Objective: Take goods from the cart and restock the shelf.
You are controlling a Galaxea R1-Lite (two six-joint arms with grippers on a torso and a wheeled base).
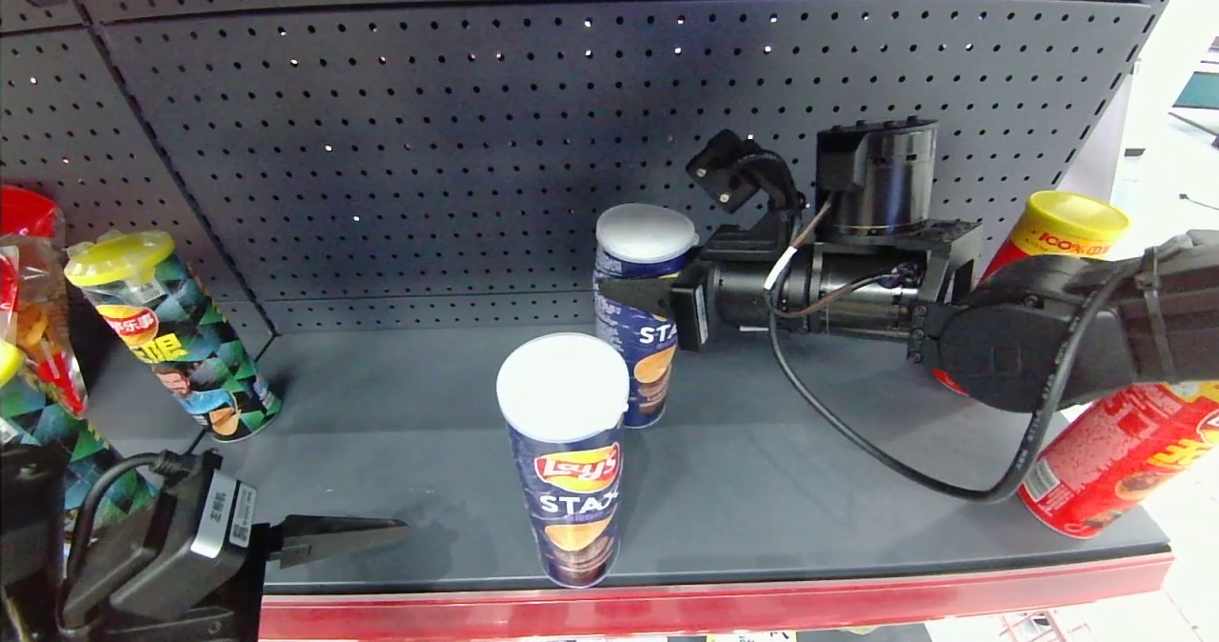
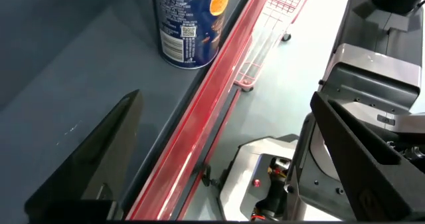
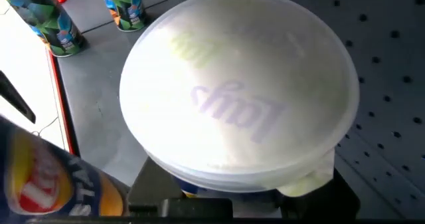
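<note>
Two dark blue chip cans with white lids stand on the grey shelf (image 1: 400, 404). The rear can (image 1: 640, 337) is upright near the pegboard, and my right gripper (image 1: 636, 297) is shut on its upper body from the right; its lid (image 3: 239, 104) looms close in the right wrist view. The front can (image 1: 564, 461) stands free near the shelf's red lip (image 1: 714, 606), and its base (image 2: 189, 31) appears in the left wrist view. My left gripper (image 1: 343, 533) hovers open at the lip, left of the front can, its fingers (image 2: 99, 164) spread wide and holding nothing.
Green-patterned cans (image 1: 176, 337) crowd the shelf's left end. A red can with a yellow lid (image 1: 1057, 232) stands behind my right arm, and another red can (image 1: 1119, 461) leans at the right end. A pink wire cart (image 2: 269, 31) sits on the floor below.
</note>
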